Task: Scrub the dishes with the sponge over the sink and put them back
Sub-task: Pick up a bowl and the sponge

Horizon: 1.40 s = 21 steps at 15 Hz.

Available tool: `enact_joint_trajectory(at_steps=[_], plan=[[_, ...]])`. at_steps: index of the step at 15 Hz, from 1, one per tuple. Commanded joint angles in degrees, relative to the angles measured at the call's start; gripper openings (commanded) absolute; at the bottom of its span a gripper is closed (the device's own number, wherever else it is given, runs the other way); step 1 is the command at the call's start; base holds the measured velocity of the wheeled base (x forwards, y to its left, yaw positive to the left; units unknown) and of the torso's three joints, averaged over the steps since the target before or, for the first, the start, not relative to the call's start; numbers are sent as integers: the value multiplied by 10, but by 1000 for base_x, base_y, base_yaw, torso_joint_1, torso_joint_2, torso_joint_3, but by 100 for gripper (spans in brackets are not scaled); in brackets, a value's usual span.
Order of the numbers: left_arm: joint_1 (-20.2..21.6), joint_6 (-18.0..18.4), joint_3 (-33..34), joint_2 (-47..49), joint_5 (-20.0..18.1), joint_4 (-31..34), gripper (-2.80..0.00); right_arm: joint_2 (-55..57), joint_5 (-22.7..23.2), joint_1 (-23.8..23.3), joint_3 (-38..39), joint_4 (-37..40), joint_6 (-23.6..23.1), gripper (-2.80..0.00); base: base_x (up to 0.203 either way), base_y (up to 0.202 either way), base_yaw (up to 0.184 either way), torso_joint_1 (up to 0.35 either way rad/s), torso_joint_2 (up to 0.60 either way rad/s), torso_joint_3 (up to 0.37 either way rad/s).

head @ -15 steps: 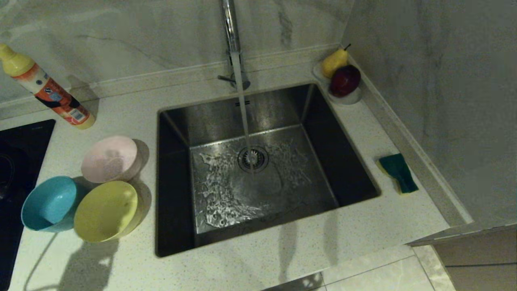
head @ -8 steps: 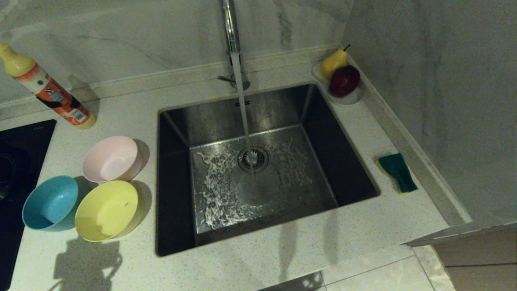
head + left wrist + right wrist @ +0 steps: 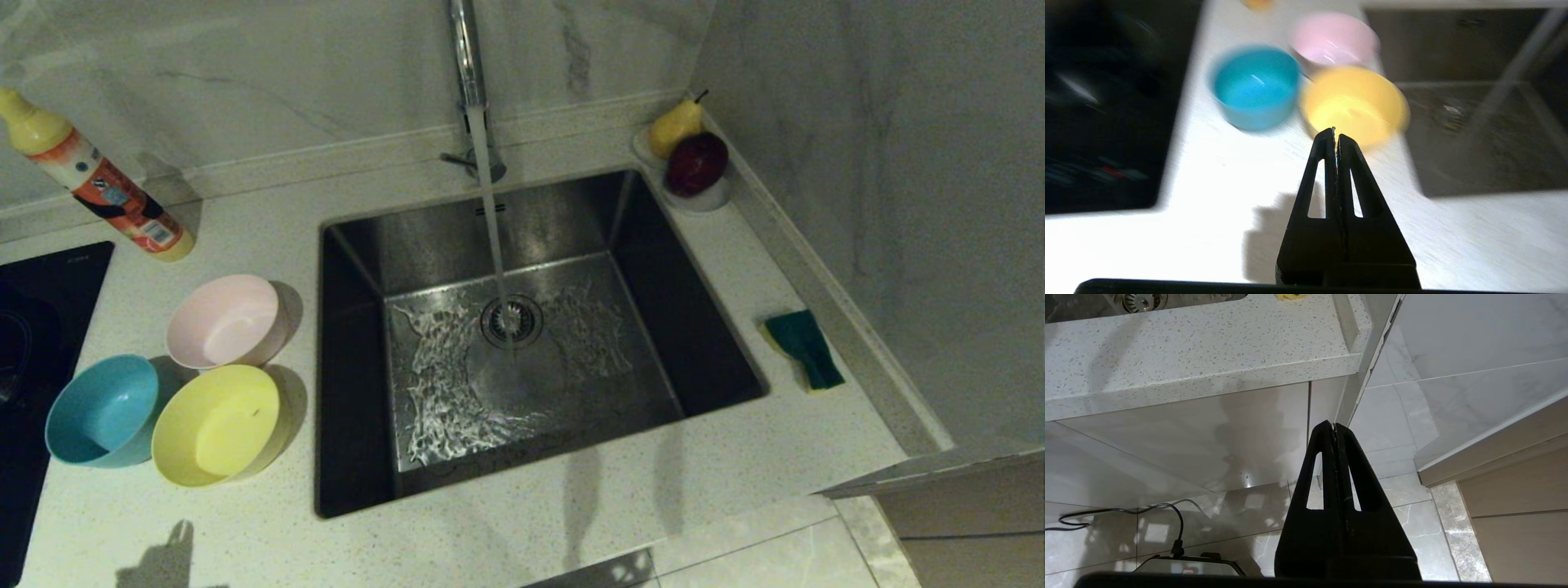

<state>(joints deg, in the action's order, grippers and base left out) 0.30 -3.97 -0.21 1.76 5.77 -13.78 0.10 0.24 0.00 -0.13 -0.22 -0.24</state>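
Note:
Three bowls stand on the counter left of the sink [image 3: 343, 245]: a pale pink bowl [image 3: 222, 321], a light blue bowl [image 3: 100, 410] and a yellow bowl [image 3: 215, 425]. The sponge [image 3: 804, 347], green side up, lies on the counter right of the sink. Water runs from the chrome tap [image 3: 465, 57] onto the drain strainer [image 3: 512, 320]. In the left wrist view my left gripper [image 3: 1335, 131] is shut and empty, above the counter's front, short of the yellow bowl [image 3: 1355, 104]. My right gripper [image 3: 1334, 425] is shut and empty, parked below the counter edge over the floor.
A squeeze bottle [image 3: 98, 184] stands near the back wall at the left. A black hob [image 3: 33, 327] borders the bowls on the left. A white dish [image 3: 710, 198] with a pear [image 3: 676, 124] and a dark red fruit [image 3: 696, 162] stands at the sink's far right corner.
The left arm's shadow on the front counter has slid toward the front edge and shrunk. Bowls, sponge and right arm have not moved; water keeps running.

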Motion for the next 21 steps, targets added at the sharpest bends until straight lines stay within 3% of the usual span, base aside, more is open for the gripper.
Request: enact_joint_trajectory(at_steps=[1,3,7,14,16,18,21], plan=[[0,10,25,-17,-37,51,-280,0,0,1,0,0,0,-280,0,0,0,0,0,0],[0,73,25,-17,-46,71,-280,0,0,0,0,0,0,-280,0,0,0,0,0,0],[0,31,25,-18,-45,69,-280,0,0,0,0,0,0,-280,0,0,0,0,0,0],[0,28,25,-18,-44,68,-280,-1,2,0,0,3,-3,-280,0,0,0,0,0,0],[0,28,25,-18,-44,68,-280,-2,-1,0,-11,4,-26,-280,0,0,0,0,0,0],[0,28,25,-18,-44,68,-280,13,4,0,-68,15,-28,-280,0,0,0,0,0,0],[0,28,25,-18,-44,68,-280,95,50,0,-255,70,-26,-280,0,0,0,0,0,0]])
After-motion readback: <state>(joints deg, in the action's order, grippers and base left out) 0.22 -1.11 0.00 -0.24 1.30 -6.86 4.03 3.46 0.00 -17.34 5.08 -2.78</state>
